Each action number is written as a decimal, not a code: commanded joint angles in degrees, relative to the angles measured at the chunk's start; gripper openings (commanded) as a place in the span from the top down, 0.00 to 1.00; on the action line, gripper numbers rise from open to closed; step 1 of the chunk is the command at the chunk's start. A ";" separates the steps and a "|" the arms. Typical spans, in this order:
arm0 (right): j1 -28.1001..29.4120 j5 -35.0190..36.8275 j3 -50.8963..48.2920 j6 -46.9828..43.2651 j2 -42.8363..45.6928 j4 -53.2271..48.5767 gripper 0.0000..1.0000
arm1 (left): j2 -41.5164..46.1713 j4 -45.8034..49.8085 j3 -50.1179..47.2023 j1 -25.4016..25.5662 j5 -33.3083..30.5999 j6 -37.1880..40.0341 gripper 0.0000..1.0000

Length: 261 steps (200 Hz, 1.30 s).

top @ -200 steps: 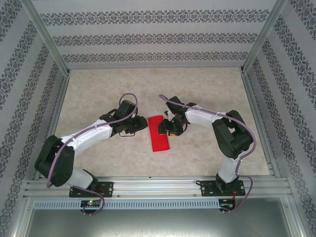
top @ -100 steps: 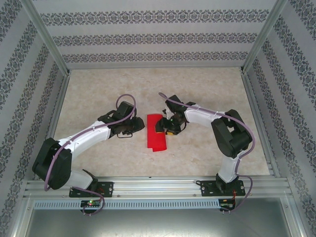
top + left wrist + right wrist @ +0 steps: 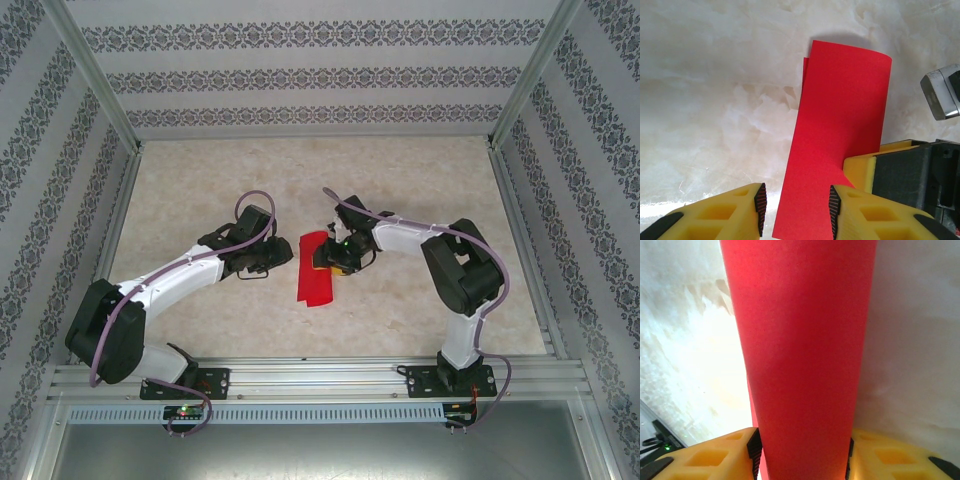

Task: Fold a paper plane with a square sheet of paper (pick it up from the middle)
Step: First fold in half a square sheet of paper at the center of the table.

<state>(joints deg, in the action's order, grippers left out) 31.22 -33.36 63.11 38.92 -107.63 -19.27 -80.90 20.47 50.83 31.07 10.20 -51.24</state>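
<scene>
The square sheet of paper (image 3: 316, 282) is bright red and is folded to a narrow rectangle. It lies near the middle of the desk (image 3: 420, 190), between the two arms, with its long side running from near to far.

The right gripper (image 3: 336, 258) is on the far half of the paper, at its right edge. In the right wrist view, the paper (image 3: 800, 340) is seen between its two yellow fingers. The red strip fills the whole gap from one black pad (image 3: 754, 444) to the other, and its surface looks bowed like a shallow tube. But this gripper is part open at the edge of the paper and does not hold it across the short side.

In the left wrist view, the far end of the paper (image 3: 840, 115) stands a little above the pale marbled desk (image 3: 715, 100) and has a dark shadow behind it. One yellow finger (image 3: 862, 172) of the right gripper touches the right edge of the paper.

The left gripper (image 3: 283, 255) is just beside the left edge of the paper. Its jaws are partly apart (a narrow opening, not a wide one) and hold nothing. In its own view the near end of the paper is seen in the gap of the gripper (image 3: 797, 210). I cannot tell if the pads (image 3: 760, 205) touch the paper.
</scene>
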 commanded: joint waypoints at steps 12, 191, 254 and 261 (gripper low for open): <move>-1.08 -4.34 -4.48 10.50 4.29 14.33 0.52 | 0.45 2.37 0.23 0.48 -1.11 1.29 0.59; 1.88 17.34 -22.94 31.05 13.59 45.24 0.53 | 0.54 2.78 1.31 0.48 -0.53 1.88 0.58; 5.20 20.08 -18.06 28.78 11.21 29.77 0.50 | 0.75 2.80 1.03 0.48 -0.86 1.74 0.58; 5.25 19.55 -17.00 27.53 11.35 26.65 0.50 | 0.75 2.90 1.07 0.48 -0.79 1.81 0.58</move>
<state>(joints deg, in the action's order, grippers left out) 36.16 -15.35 42.72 68.95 -95.48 16.27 -80.88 21.93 50.85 31.07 10.00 -50.33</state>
